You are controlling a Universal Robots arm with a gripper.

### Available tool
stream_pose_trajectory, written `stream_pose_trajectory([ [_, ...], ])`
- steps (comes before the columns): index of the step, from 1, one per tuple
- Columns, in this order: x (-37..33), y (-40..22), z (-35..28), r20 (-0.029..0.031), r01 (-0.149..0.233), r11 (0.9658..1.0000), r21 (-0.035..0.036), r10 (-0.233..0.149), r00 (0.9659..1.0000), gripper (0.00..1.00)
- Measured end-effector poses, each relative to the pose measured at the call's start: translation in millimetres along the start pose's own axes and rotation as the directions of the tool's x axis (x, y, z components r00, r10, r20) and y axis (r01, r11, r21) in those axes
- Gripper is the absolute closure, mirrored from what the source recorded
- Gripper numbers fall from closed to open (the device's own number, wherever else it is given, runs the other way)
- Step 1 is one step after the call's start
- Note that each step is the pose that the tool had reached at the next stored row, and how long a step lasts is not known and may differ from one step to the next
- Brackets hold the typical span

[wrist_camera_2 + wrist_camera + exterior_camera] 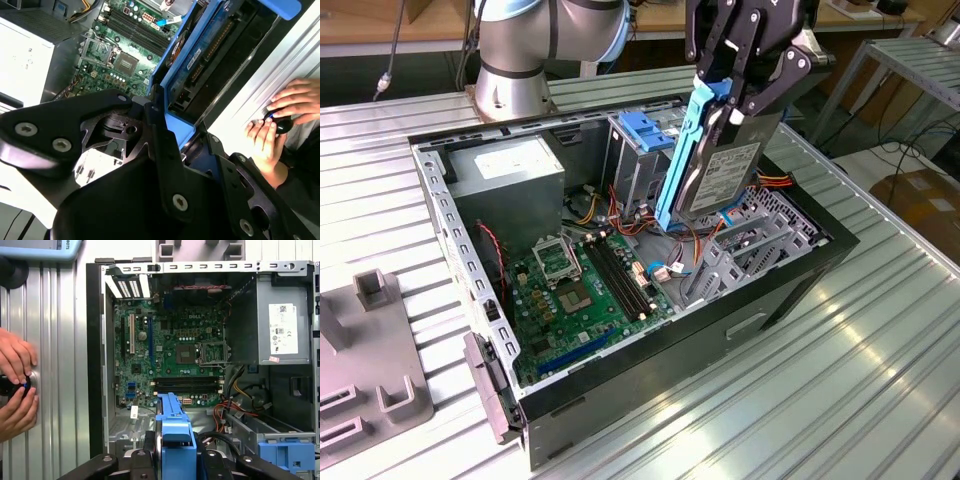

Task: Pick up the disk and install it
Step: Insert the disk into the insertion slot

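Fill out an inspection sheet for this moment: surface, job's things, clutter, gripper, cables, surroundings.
Surface: ribbed metal table carrying an open computer case.
Job's things: the disk, in blue rails, held steeply tilted above the case, beside the drive cage.
Clutter: grey fixture block on the table at the exterior view's left.
Gripper: gripper shut on the disk's upper end.
Cables: red and orange wires loose inside the case, near the motherboard.
Surroundings: a person's hands at the table beside the case; cardboard box on the floor.
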State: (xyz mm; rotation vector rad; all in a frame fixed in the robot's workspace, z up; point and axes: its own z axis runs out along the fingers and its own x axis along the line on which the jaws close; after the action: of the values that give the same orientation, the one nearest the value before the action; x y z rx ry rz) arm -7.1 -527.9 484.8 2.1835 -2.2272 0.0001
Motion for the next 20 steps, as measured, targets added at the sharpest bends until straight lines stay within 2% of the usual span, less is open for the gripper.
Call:
stream_pose_trajectory([
  [7, 0.0, -1.0, 0.2, 0.0003, 0.000, 1.0000, 0.0001, 0.000, 1.0000, 0.63],
  [10, 1.3, -11.0, 3.4, -0.0002, 0.000, 1.0000, 0.0001, 0.000, 1.0000, 0.63],
  [12, 6.9, -13.8, 7.5, -0.0006, 0.000, 1.0000, 0.0008, 0.000, 1.0000, 0.63],
  [14, 9.3, -16.0, 10.0, -0.0006, 0.000, 1.0000, 0.0012, 0.000, 1.0000, 0.63],
  [17, 10.4, -29.9, 14.7, -0.0031, 0.000, 1.0000, 0.0012, 0.000, 1.0000, 0.63],
  [20, 10.2, -50.3, 16.1, -0.0063, 0.000, 1.0000, 0.0013, 0.000, 1.0000, 0.63],
])
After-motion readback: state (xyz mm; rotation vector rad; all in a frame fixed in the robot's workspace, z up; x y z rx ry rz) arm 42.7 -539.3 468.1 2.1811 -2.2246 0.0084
